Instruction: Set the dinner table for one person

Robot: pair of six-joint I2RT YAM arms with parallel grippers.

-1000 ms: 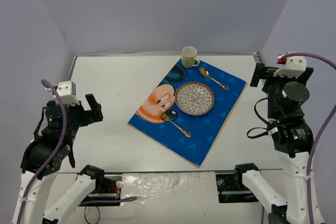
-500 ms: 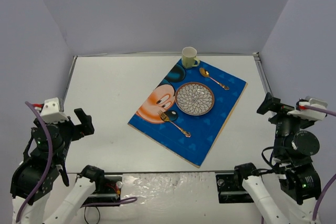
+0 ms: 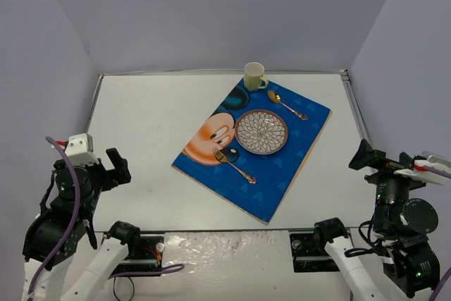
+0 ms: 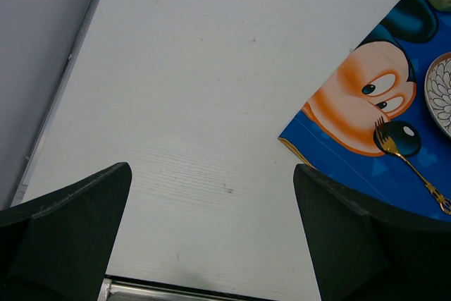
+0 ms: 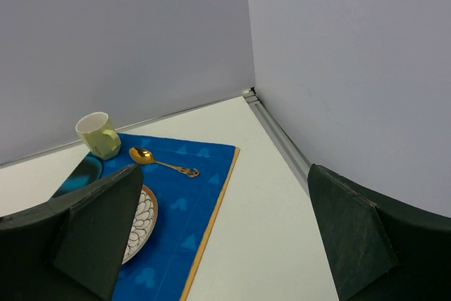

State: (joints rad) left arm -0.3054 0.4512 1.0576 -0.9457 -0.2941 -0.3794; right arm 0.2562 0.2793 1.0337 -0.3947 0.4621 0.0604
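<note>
The white dinner table [image 3: 148, 118] holds a blue cartoon-mouse placemat [image 3: 282, 174]. On the mat lie a patterned plate [image 3: 261, 132], a gold fork [image 3: 232, 163] to its near left and a gold spoon [image 3: 285, 105] to its far right. A pale green mug [image 3: 254, 76] stands at the mat's far corner. My left gripper [image 3: 118, 167] is open and empty at the table's near left [image 4: 211, 244]. My right gripper [image 3: 366, 154] is open and empty at the near right, raised above the table [image 5: 225, 237]. The mug [image 5: 99, 134], spoon [image 5: 162, 162] and plate [image 5: 144, 216] show in the right wrist view.
Grey walls close in the table on the left, back and right. A thin metal rim [image 3: 354, 107] runs along the table's edges. The placemat lies askew, its near corner [image 3: 266, 220] close to the front edge.
Both arms have drawn back toward the near edge. The right gripper dropped from the far right to the near right; the left moved down to the near left. The tableware has not moved.
</note>
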